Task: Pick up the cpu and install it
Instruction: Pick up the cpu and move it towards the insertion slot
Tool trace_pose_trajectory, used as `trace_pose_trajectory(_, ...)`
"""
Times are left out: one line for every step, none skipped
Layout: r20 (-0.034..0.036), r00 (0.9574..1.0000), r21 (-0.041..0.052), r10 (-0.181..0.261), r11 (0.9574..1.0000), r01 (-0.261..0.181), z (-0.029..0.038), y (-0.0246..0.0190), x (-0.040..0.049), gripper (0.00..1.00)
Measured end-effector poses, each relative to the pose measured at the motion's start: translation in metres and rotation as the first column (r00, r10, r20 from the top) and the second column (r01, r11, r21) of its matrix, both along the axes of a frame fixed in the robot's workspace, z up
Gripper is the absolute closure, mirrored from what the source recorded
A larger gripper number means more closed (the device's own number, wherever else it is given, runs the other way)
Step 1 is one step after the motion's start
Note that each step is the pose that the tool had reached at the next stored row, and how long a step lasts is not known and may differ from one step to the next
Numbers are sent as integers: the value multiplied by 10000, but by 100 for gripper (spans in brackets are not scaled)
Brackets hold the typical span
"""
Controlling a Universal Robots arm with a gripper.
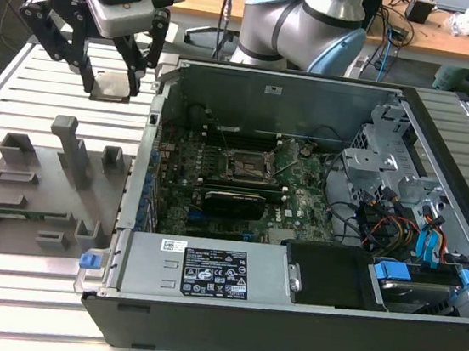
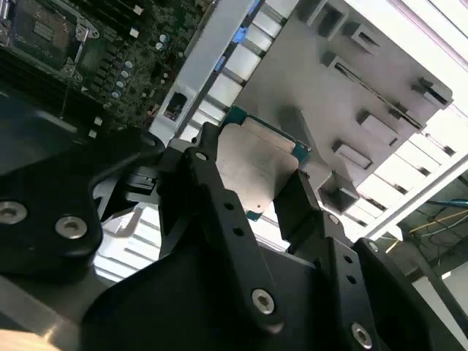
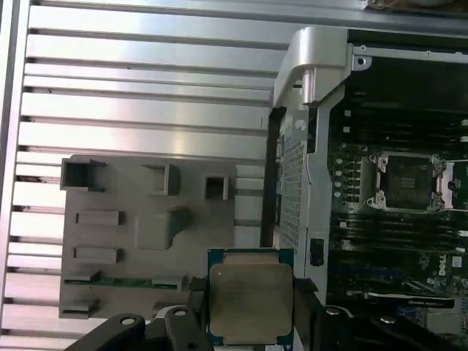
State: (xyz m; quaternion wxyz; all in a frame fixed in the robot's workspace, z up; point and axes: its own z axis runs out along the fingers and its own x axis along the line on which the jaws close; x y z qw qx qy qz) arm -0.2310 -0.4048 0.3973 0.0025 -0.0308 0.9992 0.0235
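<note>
Silvery square cpu (image 3: 250,300) in end effector (image 3: 250,316)

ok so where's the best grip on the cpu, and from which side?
By two opposite edges of the cpu, coming square onto its flat metal lid. It is a thin square, so only the edges give purchase. The gripper holds it that way now.

Holding cpu (image 2: 252,168) by its edges between jaws of gripper (image 2: 256,162), metal top showing. Beyond the jaws, grey tray (image 2: 314,66); off to one side, motherboard socket (image 2: 44,29).
</note>
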Motion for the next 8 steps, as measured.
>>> trace_pose_trajectory(-25, 10000, -2, 0, 10000, 0, 0, 0, 138, 45)
trace_pose_trajectory(-37, 10000, -2, 0, 10000, 0, 0, 0, 196, 45)
trace_pose_trajectory(-45, 10000, -2, 1, 10000, -1, 0, 0, 235, 45)
trace_pose_trajectory(-52, 10000, -3, -1, 10000, 1, 0, 0, 271, 45)
trace_pose_trajectory(-62, 10000, -3, 0, 10000, 0, 0, 0, 324, 45)
trace_pose_trajectory(-69, 10000, -3, 0, 10000, 0, 0, 0, 357, 45)
trace_pose_trajectory(-74, 10000, -3, 1, 10000, -1, 0, 0, 390, 45)
trace_pose_trajectory(-87, 10000, -4, 0, 10000, 0, 0, 0, 448, 45)
